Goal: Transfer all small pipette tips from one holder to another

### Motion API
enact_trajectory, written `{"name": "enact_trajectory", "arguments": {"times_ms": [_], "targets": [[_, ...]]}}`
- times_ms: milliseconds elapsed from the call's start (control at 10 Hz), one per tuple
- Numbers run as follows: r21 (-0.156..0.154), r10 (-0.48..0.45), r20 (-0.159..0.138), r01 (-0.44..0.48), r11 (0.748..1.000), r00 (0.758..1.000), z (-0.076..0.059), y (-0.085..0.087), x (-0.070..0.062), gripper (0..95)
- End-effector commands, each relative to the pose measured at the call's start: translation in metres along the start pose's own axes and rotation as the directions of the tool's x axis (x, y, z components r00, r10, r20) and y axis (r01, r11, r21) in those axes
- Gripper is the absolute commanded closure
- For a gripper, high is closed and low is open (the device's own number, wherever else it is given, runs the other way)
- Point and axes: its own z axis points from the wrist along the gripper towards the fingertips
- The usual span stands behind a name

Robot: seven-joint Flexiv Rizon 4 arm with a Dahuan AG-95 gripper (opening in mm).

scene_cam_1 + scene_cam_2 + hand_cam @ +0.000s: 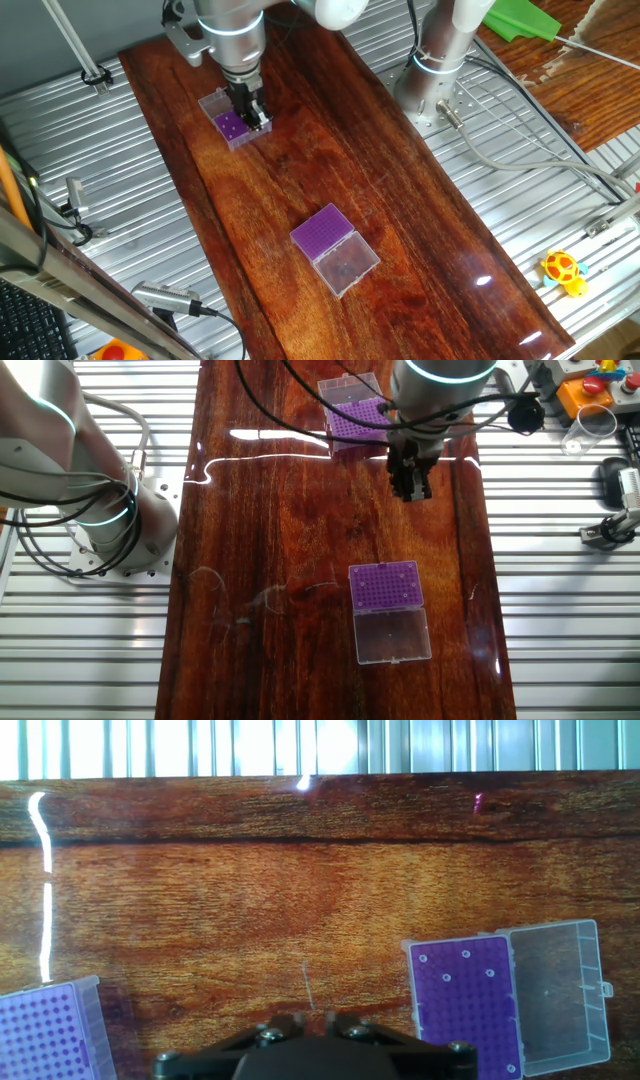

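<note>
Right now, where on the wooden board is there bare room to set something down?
The widest bare stretch lies between the two purple holders. The board's side nearer the robot base is also free. It is mostly bare around the hand.

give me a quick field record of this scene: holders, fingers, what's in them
surface: wooden table top
near holder: purple pipette tip rack, clear lid hinged open beside it
far holder: purple pipette tip rack, partly behind the arm
tips: a few white ones visible in the open rack in the hand view
gripper: above the table between the two racks
fingers: close together; whether they hold a tip cannot be told
</note>
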Motion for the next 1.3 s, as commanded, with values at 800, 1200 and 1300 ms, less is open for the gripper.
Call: {"name": "enact_trajectory", "arguments": {"times_ms": [800,1200,1300], "targets": [[-0.004,-0.103,0.004,0.103,0.995,0.995,0.039,-0.066,-0.032,95.0],[-0.01,-0.118,-0.003,0.118,0.993,0.993,0.037,-0.067,-0.033,95.0],[-0.012,-0.126,-0.007,0.126,0.992,0.992,0.037,-0.067,-0.033,95.0]]}}
